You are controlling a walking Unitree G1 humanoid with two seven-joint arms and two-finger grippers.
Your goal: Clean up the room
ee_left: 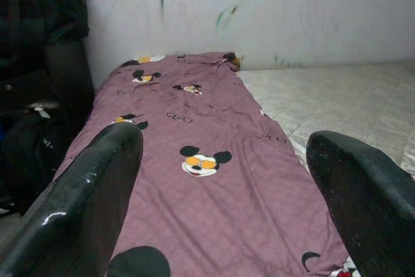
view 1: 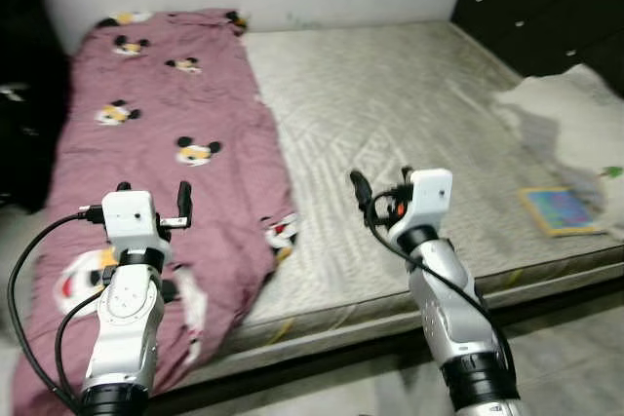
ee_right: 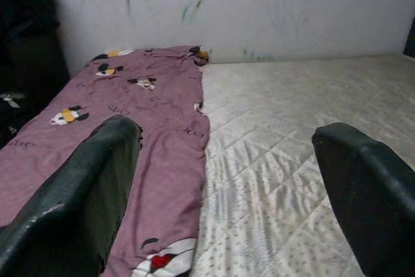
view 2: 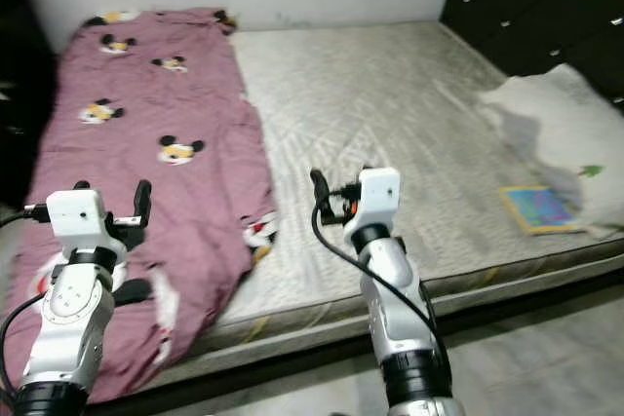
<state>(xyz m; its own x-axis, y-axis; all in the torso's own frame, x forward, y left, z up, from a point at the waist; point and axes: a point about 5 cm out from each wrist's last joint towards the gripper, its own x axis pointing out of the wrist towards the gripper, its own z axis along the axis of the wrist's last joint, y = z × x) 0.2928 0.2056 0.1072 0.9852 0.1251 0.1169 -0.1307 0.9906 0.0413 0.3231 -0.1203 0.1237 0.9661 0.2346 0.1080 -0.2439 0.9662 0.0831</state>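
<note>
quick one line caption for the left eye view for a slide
Both open grippers, left gripper and right gripper, raised over a mattress half covered by a maroon cartoon-mouse sheet.

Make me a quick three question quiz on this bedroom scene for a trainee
1. True or false: the maroon cartoon-print blanket covers the whole mattress.
2. The colourful book lies on the robot's: A) left, B) right.
3. How do the fingers of the left gripper and right gripper stand?

Key
1. False; it covers the left strip.
2. B, near the mattress's front edge, by the white cloth.
3. Both spread, holding nothing.
</note>
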